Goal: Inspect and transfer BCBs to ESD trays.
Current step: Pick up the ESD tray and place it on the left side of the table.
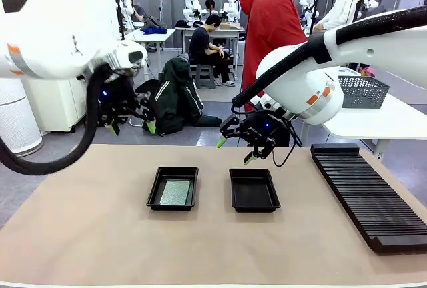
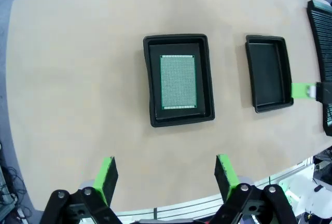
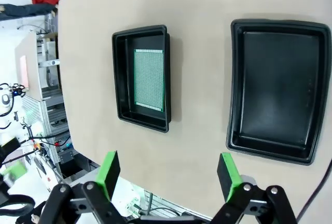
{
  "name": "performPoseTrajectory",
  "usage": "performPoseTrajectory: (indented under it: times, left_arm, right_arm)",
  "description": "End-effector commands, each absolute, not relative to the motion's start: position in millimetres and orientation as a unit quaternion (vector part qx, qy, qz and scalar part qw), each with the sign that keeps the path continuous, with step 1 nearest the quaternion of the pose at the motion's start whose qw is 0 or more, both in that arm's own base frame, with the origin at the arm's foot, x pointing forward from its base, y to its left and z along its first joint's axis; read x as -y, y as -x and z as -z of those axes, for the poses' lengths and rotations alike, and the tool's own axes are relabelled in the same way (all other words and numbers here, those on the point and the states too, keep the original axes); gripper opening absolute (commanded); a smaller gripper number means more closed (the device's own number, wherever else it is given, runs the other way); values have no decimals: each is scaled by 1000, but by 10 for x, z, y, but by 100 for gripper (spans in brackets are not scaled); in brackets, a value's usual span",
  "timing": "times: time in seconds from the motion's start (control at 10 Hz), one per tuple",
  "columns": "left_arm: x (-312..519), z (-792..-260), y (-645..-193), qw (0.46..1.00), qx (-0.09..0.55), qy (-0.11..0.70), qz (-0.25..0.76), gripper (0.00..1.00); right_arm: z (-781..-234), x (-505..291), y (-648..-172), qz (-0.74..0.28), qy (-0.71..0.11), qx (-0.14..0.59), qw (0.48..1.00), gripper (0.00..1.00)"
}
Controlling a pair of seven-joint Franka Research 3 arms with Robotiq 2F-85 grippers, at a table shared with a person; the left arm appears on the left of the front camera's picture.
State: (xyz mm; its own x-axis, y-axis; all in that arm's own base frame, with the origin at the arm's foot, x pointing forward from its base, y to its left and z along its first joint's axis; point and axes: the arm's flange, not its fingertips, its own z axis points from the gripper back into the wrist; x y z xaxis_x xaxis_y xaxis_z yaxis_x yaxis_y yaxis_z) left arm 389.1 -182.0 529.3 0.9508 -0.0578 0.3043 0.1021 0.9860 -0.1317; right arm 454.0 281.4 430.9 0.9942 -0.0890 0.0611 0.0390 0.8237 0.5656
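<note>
- Both claws stand wide open and hold nothing: the left gripper (image 1: 132, 127) hangs high above the far left part of the table, and the right gripper (image 1: 235, 150) hovers just behind the right tray.
- One BCB (image 1: 175, 192) lies flat on the floor of the left tray (image 1: 155, 188), its speckled face up, with the walls near on every side.
- Beside it, apart, the right tray (image 1: 254, 208) has nothing in it.
- Further to the right lies the long ribbed rack (image 1: 367, 195) on the beige table (image 1: 80, 235).
- Risk, in my judgement: the board is thin and lies flat, so the fingers find little edge to catch. A finger can strike the raised rim, push or tip the light tray, or the board can slip out while it is lifted.
</note>
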Motion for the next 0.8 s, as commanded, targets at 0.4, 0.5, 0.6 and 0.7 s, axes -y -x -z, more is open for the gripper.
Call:
performPoseTrajectory:
  times: [0.4, 0.5, 0.6, 0.7]
  left_arm:
    - [2055, -4482, -4237, 991, 130, 32, 16, 100]
    - [2091, -4365, -4304, 992, 124, 31, 21, 100]
    - [2125, -4230, -4377, 993, 116, 24, 26, 100]
    - [2156, -4125, -4429, 992, 119, 17, 31, 100]
  right_arm:
    - [-4322, -2874, -4515, 36, -294, 44, 954, 100]
    - [-4322, -2874, -4515, 36, -294, 44, 954, 100]
    - [-4322, -2874, -4515, 36, -294, 44, 954, 100]
    - [-4322, -2874, -4515, 36, -294, 44, 954, 100]
